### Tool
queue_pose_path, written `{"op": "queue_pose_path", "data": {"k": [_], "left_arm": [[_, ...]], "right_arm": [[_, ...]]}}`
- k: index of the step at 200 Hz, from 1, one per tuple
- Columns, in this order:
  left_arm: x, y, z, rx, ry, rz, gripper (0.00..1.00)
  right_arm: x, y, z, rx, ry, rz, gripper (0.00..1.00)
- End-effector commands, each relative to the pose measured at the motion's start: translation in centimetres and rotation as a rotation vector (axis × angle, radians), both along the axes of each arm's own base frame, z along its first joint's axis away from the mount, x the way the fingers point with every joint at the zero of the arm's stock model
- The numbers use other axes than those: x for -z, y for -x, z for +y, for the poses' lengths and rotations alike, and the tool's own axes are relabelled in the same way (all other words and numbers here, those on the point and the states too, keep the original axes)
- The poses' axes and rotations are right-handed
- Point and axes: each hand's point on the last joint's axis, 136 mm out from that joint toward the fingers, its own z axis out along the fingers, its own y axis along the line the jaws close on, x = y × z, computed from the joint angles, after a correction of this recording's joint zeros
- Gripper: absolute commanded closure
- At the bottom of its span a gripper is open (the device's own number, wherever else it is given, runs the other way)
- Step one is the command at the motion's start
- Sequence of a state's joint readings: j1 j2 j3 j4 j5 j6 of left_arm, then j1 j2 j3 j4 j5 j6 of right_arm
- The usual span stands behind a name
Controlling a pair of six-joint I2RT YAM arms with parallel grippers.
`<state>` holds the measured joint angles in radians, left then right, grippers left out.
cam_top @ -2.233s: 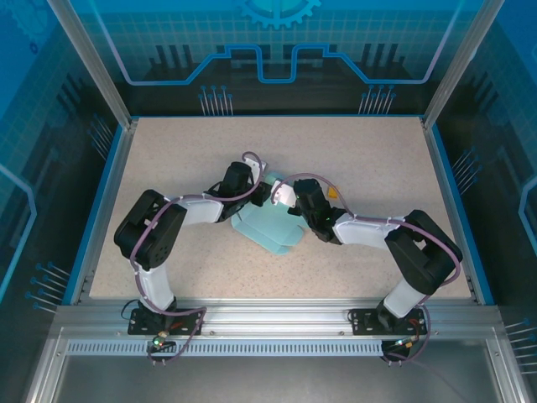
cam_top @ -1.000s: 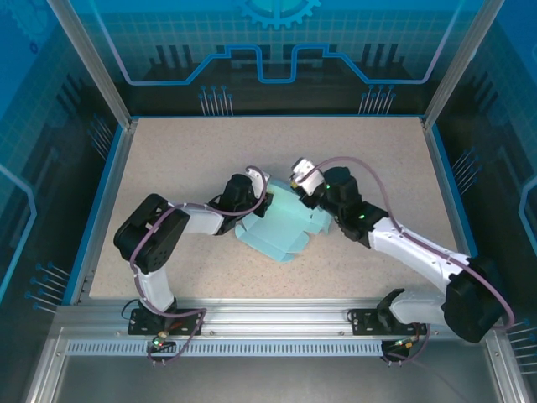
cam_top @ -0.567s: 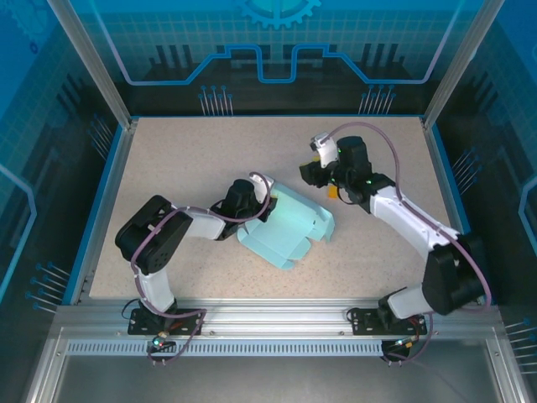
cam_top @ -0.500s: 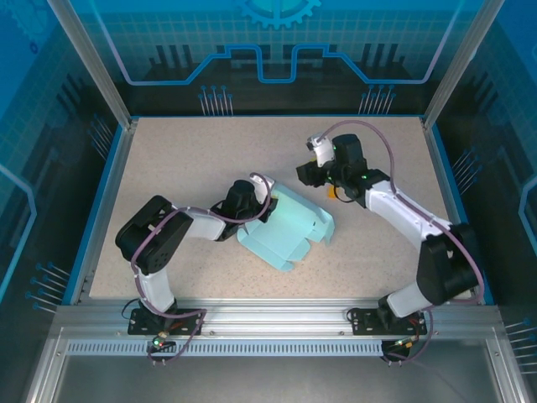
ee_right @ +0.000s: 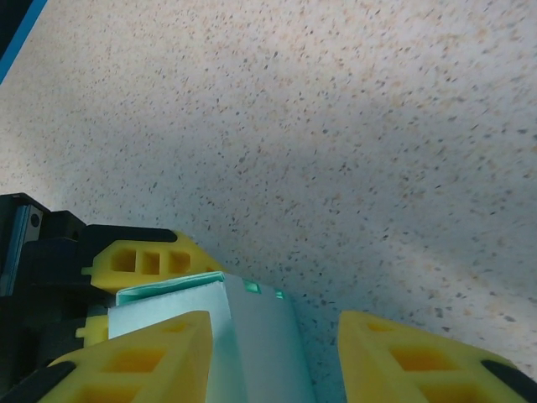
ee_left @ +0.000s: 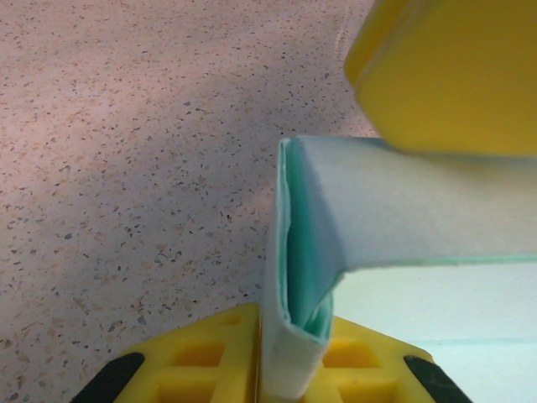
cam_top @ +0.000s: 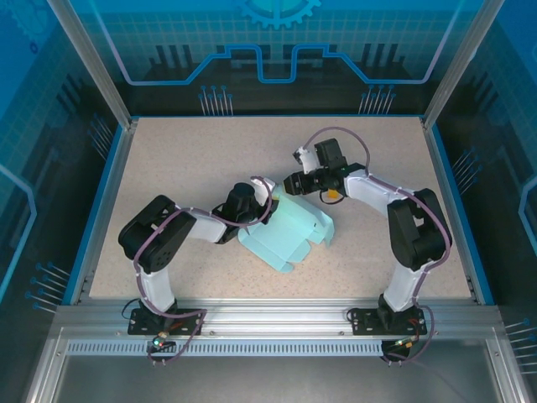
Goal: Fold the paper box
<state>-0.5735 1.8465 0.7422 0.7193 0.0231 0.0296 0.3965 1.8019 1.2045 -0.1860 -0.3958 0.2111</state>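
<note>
One table, two arms, one paper box, one small orange block.
On the speckled table [cam_top: 168,159], the pale-blue paper box [cam_top: 289,235] lies near the middle, turned askew with one corner toward the arms' bases; which axis is longer I cannot tell. The left gripper [ee_left: 319,201] is clamped on a folded, upright edge of it. The right gripper [ee_right: 275,323] has its fingers apart, above the far edge. The orange block [cam_top: 333,195] sits just beside the right arm.

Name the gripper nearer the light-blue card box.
Left. The left gripper clamps a folded edge of the light-blue card box; the right gripper hangs open by its far edge.
</note>
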Motion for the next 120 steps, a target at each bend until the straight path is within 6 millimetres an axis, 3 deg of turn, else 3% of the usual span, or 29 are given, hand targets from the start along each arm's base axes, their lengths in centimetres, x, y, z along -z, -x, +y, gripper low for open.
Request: {"op": "queue_pose_path", "data": {"k": [1, 71, 120], "left_arm": [[1.5, 0.6, 0.1, 0.011, -0.032, 0.013, 0.82], [1.7, 0.7, 0.1, 0.014, -0.036, 0.018, 0.81], [1.7, 0.8, 0.2, 0.01, -0.041, 0.017, 0.8]], "right_arm": [[0.1, 0.4, 1.4, -0.028, -0.035, 0.034, 0.56], [3.4, 1.5, 1.0, -0.029, 0.077, 0.068, 0.58], [4.4, 2.1, 0.2, -0.028, 0.178, 0.032, 0.59]]}}
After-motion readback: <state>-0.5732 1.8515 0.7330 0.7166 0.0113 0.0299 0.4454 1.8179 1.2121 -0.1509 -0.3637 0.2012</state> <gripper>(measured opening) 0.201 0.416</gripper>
